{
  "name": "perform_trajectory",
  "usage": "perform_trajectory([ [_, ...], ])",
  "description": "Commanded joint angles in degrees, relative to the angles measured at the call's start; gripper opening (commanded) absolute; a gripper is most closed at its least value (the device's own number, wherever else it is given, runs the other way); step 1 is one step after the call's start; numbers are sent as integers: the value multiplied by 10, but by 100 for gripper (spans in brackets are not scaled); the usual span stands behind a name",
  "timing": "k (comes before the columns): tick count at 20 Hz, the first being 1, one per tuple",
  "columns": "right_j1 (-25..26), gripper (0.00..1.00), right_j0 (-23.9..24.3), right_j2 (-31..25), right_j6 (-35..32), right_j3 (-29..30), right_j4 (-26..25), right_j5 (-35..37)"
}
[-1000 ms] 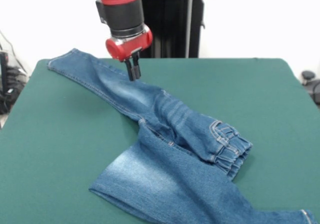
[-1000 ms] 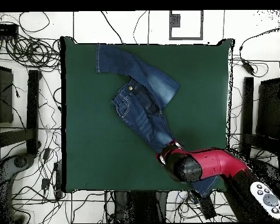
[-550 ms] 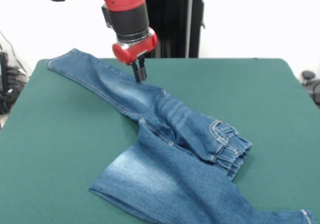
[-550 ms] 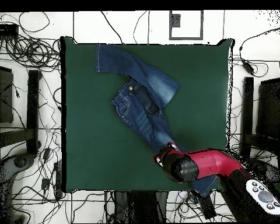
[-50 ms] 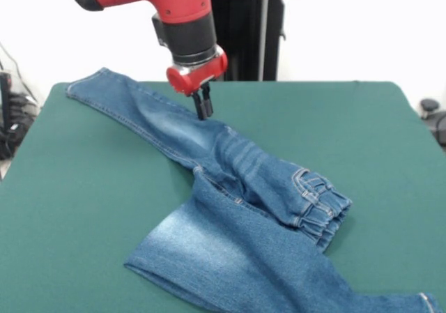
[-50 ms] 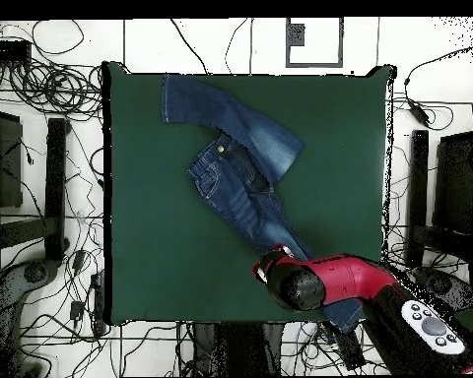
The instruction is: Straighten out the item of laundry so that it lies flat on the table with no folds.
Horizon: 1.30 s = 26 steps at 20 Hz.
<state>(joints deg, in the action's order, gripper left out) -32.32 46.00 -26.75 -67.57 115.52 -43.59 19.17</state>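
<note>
The item of laundry (image 5: 230,187) is a small pair of blue jeans lying crumpled on the green table (image 5: 83,208). One leg stretches to the far left corner. The other leg is folded forward across the body, toward the near right edge. The gathered waistband (image 5: 322,205) bunches up at the right. My gripper (image 5: 203,106) hangs just above the stretched leg's right edge, its fingers together, holding nothing. In the overhead view the jeans (image 6: 242,167) run diagonally across the table (image 6: 152,246), and the red arm (image 6: 329,281) covers their lower end.
Cables and equipment crowd the floor around the table in the overhead view. The black pedestal (image 5: 240,31) stands behind the far edge. Bare green cloth lies left and right of the jeans.
My gripper has moved to the right along the stretched leg, from its middle toward its right edge. The jeans have not shifted.
</note>
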Motion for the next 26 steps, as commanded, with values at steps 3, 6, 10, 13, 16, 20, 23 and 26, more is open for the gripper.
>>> perform_trajectory([
  [3,13,0,-28,19,-75,-32,-7,-31],
  [6,14,0,-25,21,-70,-38,-5,-29],
  [10,23,0,-19,16,-56,-46,0,-16],
  [13,38,0,-15,11,-48,-54,2,-11],
  [16,55,0,-7,11,-38,-58,-2,-7],
  [20,92,0,-20,28,-37,-82,-37,-36],
  [23,107,0,-33,42,-52,-86,-47,-54],
  [26,124,0,-35,47,-63,-88,-35,-51],
])
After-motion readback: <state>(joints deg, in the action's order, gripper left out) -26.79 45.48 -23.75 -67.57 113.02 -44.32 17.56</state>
